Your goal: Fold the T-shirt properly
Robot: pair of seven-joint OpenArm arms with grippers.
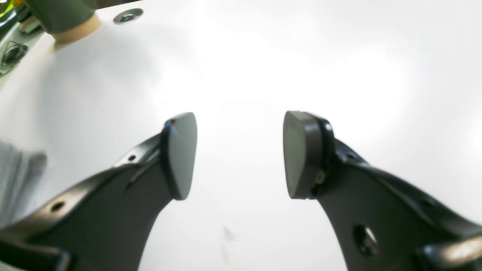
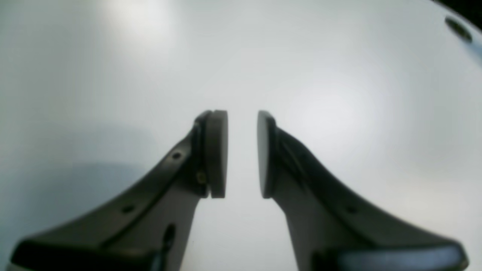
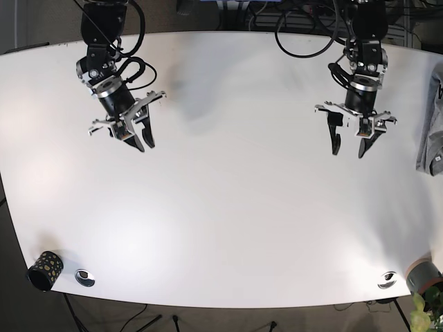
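Both sets of jaws are empty and held above the table: I see the left gripper spread wide, its dark flat pads well apart in its wrist view, and the right gripper parted by only a narrow gap, its round-edged pads facing each other with nothing between them.

The T-shirt lies bunched at the table's right edge in the base view, a grey, soft, rumpled heap partly cut off by the frame, with a darker patch low on it. It is near the left gripper but apart from it; a blurred grey fold of it shows at the left edge of the left wrist view.

The table is smooth, glossy white with rounded corners, and it throws back bright glare. Two round metal cable holes sit near its front corners. A dark speckled cup stands at the front left corner, and a grey pot at the front right corner.
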